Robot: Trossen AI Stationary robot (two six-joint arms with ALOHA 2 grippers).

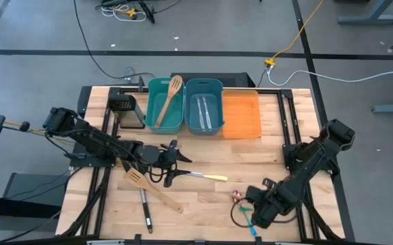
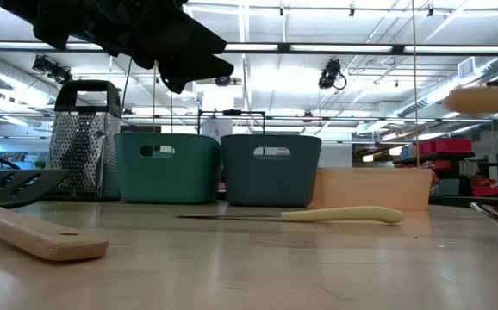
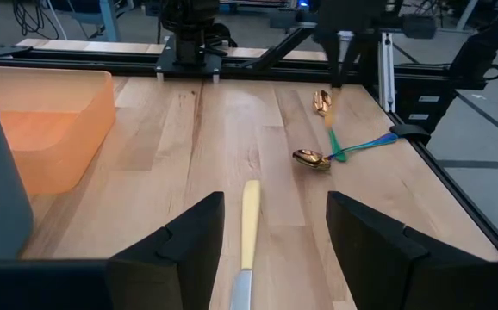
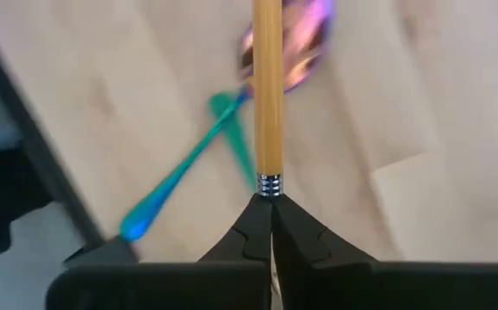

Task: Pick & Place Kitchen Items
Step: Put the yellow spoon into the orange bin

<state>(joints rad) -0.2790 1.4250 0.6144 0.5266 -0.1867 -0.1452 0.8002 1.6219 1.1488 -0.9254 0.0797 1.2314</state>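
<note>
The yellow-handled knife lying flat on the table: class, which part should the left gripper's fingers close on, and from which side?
Grip the yellow-handled knife by its handle, coming straight down from above. It lies flat on the table, and the handle is thicker than the thin blade, so it offers more to pinch. The left gripper is open and hovers well above it, near the blade-handle junction.
</note>
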